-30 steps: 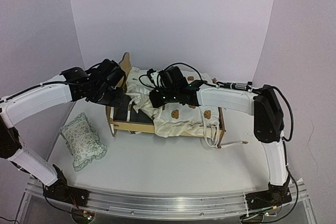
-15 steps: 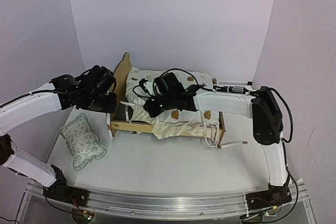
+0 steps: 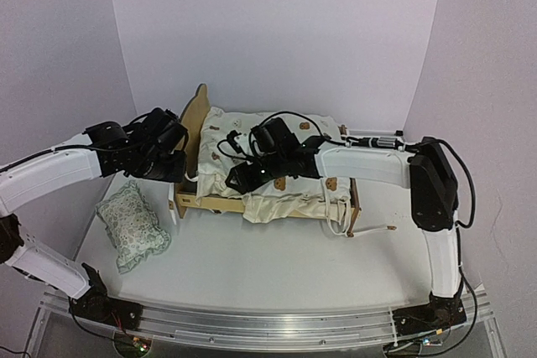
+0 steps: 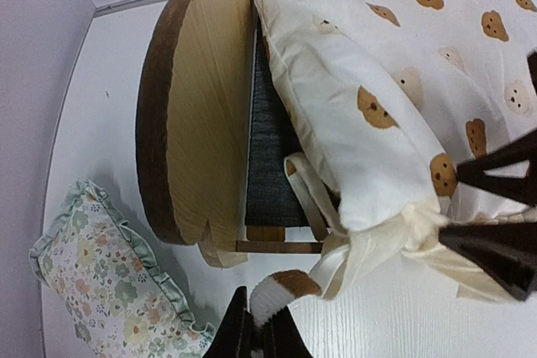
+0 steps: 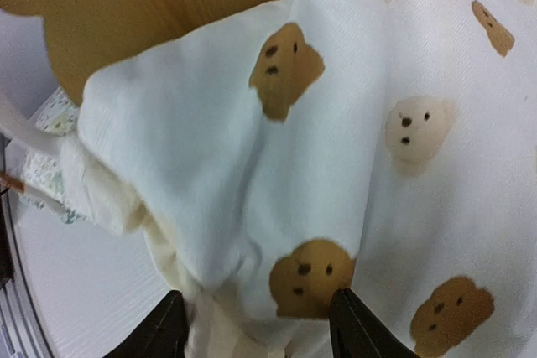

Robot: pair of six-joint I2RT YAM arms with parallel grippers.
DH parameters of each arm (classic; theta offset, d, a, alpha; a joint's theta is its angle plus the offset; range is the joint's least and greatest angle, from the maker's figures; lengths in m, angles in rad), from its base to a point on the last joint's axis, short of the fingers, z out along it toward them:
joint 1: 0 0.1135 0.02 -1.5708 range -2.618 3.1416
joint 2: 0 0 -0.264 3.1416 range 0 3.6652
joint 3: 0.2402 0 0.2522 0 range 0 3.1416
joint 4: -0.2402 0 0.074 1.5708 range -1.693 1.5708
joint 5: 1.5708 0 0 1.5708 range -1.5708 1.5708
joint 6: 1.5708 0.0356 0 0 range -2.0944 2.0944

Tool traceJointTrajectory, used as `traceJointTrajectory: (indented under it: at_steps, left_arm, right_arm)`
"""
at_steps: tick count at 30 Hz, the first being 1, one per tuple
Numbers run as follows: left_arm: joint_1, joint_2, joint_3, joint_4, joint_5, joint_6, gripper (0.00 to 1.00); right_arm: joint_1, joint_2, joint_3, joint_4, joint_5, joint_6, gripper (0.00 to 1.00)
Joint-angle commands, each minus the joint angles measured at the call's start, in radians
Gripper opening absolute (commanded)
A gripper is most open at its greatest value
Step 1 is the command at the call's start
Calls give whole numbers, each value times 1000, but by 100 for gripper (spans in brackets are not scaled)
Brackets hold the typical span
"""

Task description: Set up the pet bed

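Left claw [image 4: 255, 334] pinching cover tie [image 4: 277, 287], right claw [image 5: 259, 329] open, pet bed [image 4: 201, 106] mostly covered

Now cream bear-print fabric cover [image 3: 285, 197] reaches light plywood pet bed [image 3: 199, 115] headboard and hides more grey base. The left gripper [image 4: 258, 329] sits further left; the right gripper [image 5: 260, 324] fingers now stand apart.

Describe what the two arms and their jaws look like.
The left arm and the right arm match: smooth white shells on the long links, with black joints, black wrist units and black bases. Thin black cables loop over each wrist. The jaws are dark and taper toward their tips.
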State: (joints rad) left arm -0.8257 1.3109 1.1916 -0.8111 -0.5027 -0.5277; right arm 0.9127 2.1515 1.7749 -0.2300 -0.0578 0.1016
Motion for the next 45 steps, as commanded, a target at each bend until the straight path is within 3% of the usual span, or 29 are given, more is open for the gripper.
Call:
traceJointTrajectory:
  at_steps: [1,6,12,17,21,26,38,45]
  left_arm:
    - [9,51,105,3,-78,7,6]
    - [32,89,152,-19,-103,20,6]
    - [47,76,140,2,-83,38,6]
    - [49,69,139,-4,-69,48,6]
    - [50,58,141,-15,-61,56,6]
    - [51,45,151,-33,-49,65,6]
    - [53,22,146,-29,-16,75,6]
    - [53,9,149,-27,-2,83,6]
  right_arm:
    - [18,-197,-124,-11,-165,-21,59]
    - [81,-288,-345,92,-246,-93,59]
    - [169,-233,-596,544,-198,-67,58]
    - [267,-48,-643,955,-4,-125,59]
    - [295,108,-582,1159,232,-120,60]
    - [296,262,-527,1411,410,-136,59]
    - [272,413,-374,1452,624,-208,60]
    - [241,436,-333,1402,622,-142,61]
